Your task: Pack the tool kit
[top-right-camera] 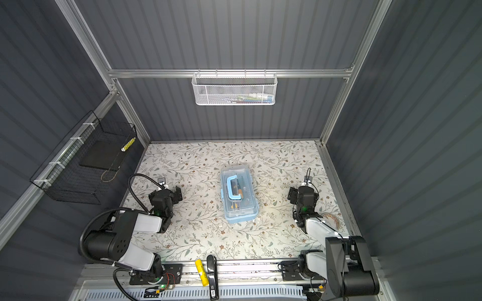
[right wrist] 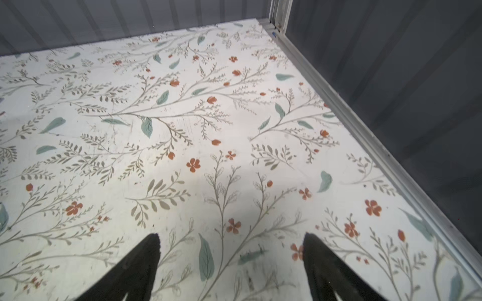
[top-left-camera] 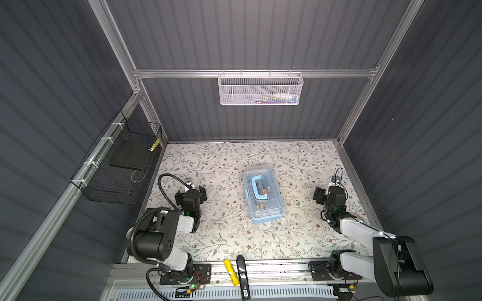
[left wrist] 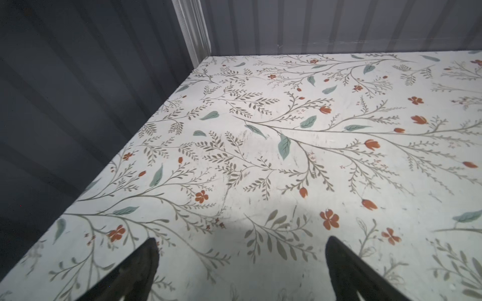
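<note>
Although the light-blue tool case [top-left-camera: 263, 194] sits shut in the middle of the floral desk [top-left-camera: 214, 161], with its clear lid down and its blue handle [top-left-camera: 257, 189] lying flat on top, nothing shows whether any latch is snapped. Dark and orange-yellow shapes lie under the lid, too small to name. The left tool [left wrist: 242, 241] hangs to the left of the case, well apart from it, its jaws spread wide over bare desk with nothing between them. The right tool [right wrist: 231, 235] hangs to the right of the case, equally clear of it, its jaws also wide and empty. Judging by the closed lid, packing looks close to finished.

The main risk is an unlatched lid: a lift by the handle would then swing the case open and spill the contents. A second risk is sliding. The case lies skewed to the desk's edges on a smooth surface, so a push from a single tool would likely shove or spin it rather than seat a latch, unless the other tool braces the opposite side. Beyond the case, the white mesh basket [top-left-camera: 260, 88] on the back wall holds small coloured items. If any belongs to the kit, the case is closed too early.
</note>
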Robot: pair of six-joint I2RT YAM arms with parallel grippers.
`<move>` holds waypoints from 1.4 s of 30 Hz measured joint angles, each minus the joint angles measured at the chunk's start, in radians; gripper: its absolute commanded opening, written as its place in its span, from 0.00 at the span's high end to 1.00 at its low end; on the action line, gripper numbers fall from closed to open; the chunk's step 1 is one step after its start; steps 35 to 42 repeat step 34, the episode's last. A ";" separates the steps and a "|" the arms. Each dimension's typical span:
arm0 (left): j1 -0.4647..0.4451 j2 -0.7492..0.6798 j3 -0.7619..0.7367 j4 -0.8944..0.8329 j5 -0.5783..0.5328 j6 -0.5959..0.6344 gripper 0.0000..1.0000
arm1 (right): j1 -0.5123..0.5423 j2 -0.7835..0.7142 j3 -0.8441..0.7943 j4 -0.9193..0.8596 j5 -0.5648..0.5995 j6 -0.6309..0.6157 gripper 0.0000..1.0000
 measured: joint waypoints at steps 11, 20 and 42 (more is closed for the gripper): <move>0.055 0.114 0.193 -0.047 0.182 0.030 0.00 | -0.028 0.227 -0.033 0.428 -0.108 -0.084 0.01; 0.064 0.114 0.193 -0.095 0.212 0.030 0.00 | -0.033 0.232 -0.007 0.465 -0.134 -0.089 0.01; 0.064 0.114 0.193 -0.100 0.213 0.029 0.00 | -0.035 0.233 -0.007 0.467 -0.143 -0.089 0.01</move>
